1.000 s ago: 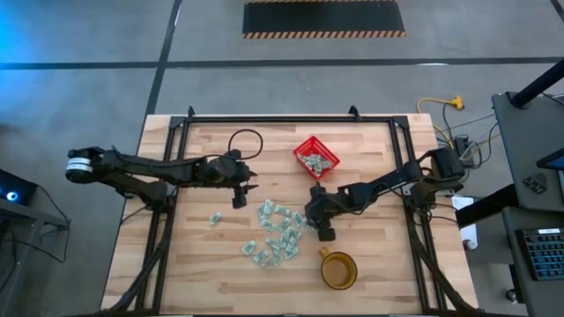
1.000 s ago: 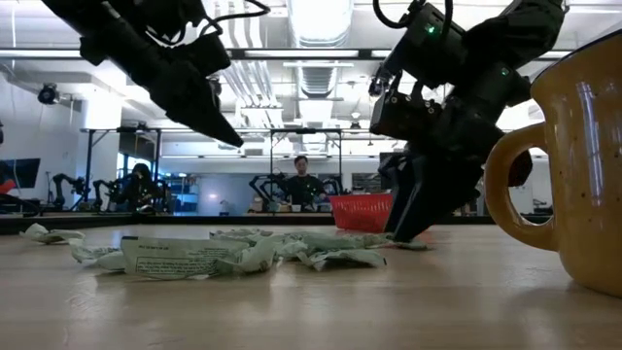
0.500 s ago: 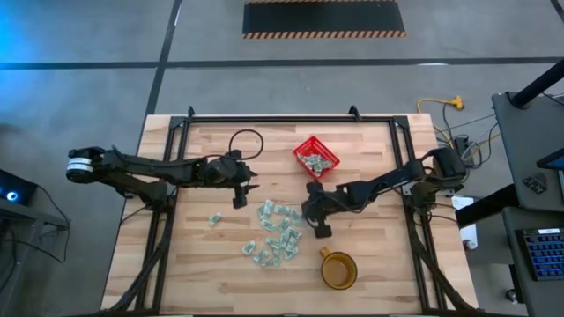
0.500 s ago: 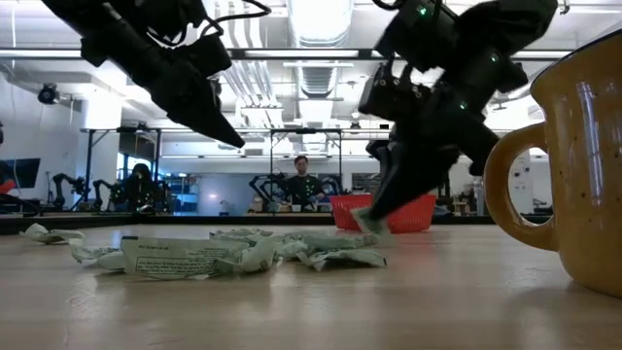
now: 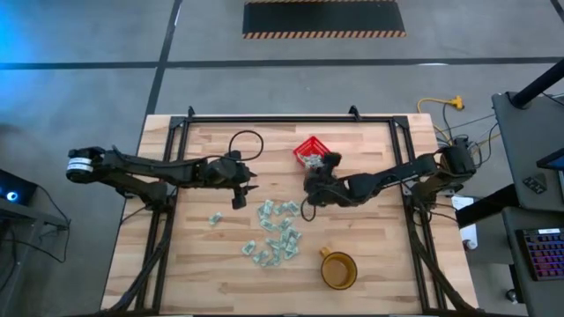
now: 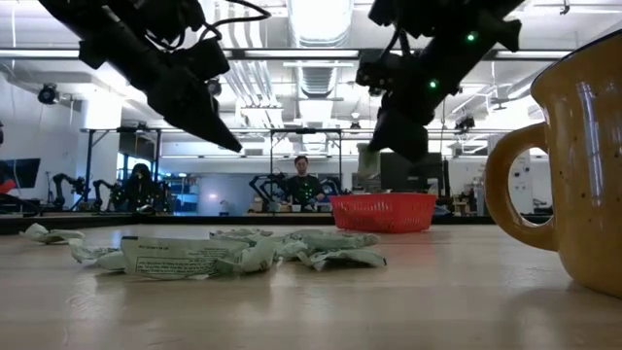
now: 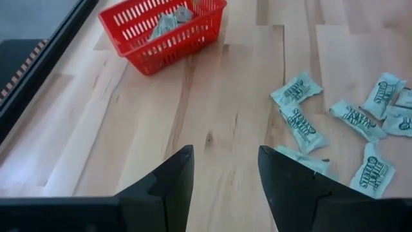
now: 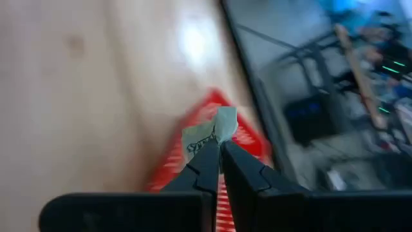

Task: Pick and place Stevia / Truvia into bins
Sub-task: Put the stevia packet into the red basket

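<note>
The right gripper (image 8: 219, 149) pinches one sachet (image 8: 210, 133), raised near the red basket (image 5: 315, 151) by the bench's far edge. The left gripper (image 7: 222, 174) hangs parted, empty, beside the loose sachets (image 5: 275, 232) mid-bench.

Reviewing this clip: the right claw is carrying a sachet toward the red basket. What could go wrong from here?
The right claw pinches the sachet only by one edge, so it may slip out before reaching the red basket. The basket is small and low-sided, so a slightly early release could land the sachet on the table.
</note>
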